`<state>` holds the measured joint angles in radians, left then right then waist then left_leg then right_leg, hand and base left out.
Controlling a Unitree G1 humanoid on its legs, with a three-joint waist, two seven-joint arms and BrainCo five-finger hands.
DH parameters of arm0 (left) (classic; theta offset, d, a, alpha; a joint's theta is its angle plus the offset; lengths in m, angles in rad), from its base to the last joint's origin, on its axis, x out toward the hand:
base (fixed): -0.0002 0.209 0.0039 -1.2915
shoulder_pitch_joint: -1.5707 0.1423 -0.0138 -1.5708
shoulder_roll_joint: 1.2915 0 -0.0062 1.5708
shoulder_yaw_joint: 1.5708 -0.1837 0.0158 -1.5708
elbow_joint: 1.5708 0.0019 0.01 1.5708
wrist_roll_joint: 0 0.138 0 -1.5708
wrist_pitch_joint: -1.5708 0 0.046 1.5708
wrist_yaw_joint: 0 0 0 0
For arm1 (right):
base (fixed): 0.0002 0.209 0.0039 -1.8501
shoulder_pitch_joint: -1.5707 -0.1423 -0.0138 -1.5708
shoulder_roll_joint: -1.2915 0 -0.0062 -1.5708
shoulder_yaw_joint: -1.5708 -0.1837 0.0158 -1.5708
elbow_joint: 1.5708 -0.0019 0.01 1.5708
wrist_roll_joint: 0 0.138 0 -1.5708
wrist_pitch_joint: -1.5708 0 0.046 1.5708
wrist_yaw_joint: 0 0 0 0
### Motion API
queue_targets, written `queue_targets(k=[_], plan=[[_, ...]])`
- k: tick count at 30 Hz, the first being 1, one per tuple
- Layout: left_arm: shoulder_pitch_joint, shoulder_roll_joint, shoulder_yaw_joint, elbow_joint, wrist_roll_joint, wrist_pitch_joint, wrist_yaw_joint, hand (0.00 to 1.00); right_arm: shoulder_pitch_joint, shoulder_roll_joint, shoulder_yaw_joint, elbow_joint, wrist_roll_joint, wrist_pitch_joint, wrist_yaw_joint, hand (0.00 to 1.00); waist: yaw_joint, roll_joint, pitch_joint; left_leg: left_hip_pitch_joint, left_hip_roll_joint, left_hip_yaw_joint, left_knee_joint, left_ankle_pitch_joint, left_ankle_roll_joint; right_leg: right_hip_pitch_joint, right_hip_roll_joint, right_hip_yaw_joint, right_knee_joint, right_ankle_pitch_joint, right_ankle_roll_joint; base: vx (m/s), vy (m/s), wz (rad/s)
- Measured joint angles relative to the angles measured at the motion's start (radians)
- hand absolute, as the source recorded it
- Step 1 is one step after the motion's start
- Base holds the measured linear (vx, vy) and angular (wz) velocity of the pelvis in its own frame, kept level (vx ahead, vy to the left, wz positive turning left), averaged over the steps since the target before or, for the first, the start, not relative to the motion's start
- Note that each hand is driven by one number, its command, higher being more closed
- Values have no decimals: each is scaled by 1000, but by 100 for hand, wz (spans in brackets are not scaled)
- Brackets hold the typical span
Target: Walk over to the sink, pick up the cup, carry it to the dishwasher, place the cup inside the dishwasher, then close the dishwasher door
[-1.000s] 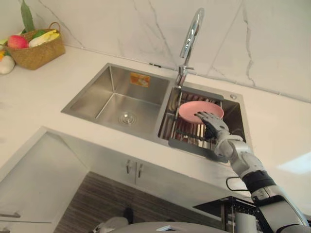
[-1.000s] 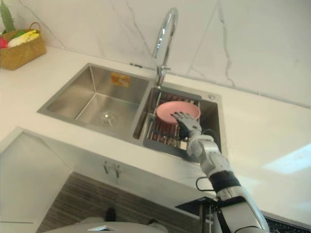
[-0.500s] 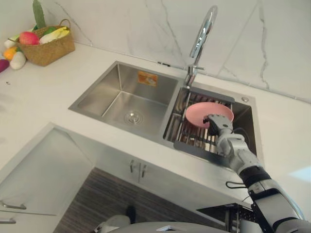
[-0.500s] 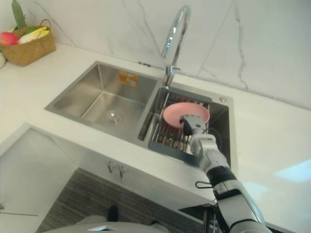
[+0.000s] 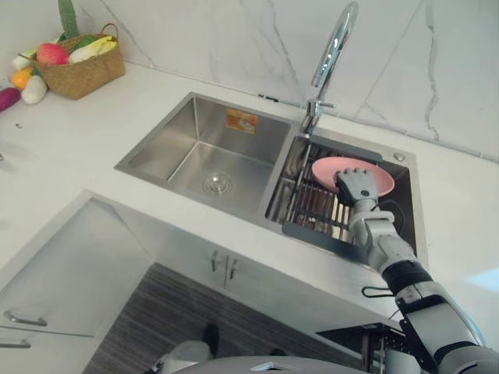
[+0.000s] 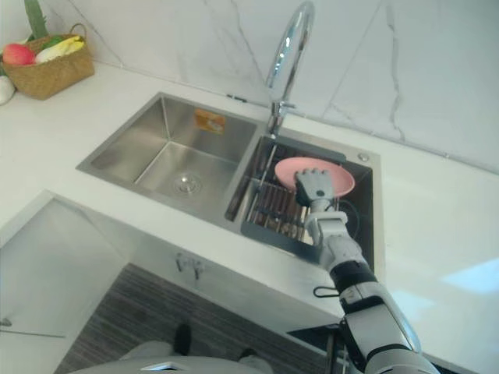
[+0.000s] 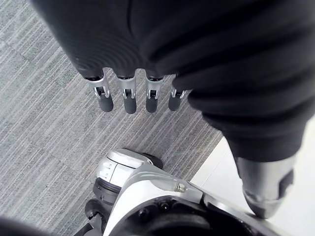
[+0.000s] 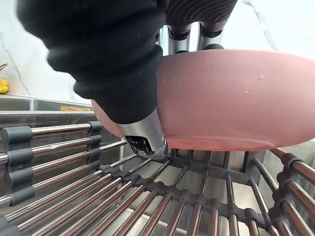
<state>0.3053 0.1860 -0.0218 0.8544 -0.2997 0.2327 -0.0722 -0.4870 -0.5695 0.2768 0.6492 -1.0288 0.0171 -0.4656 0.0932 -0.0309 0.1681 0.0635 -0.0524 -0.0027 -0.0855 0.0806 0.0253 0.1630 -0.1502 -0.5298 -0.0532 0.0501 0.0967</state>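
We are picking up: our right hand (image 5: 357,187) has its fingers (image 8: 176,39) pinching the rim of the pink bowl (image 5: 379,173), on the rack (image 5: 316,206) right of the tap (image 5: 331,54). Our left hand (image 7: 147,34) hangs slack. Next, we should lift it clear.

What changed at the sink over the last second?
The right hand reached forward over the pink bowl and closed on its rim, fingers over it, thumb on the outer wall. The bowl stayed on the sink rack. The left hand hangs open. The camera shifted too.
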Motion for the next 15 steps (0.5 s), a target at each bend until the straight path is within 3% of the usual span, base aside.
queue_targets(k=[15], plan=[[0,2,-15,-1,9,-3,-3,0,-10,-63,0,-14,-35,-38,7,100,5,2,1,6,3,24,0,-4,-4,-14,1,21,2,4,-1,23,1,-3]])
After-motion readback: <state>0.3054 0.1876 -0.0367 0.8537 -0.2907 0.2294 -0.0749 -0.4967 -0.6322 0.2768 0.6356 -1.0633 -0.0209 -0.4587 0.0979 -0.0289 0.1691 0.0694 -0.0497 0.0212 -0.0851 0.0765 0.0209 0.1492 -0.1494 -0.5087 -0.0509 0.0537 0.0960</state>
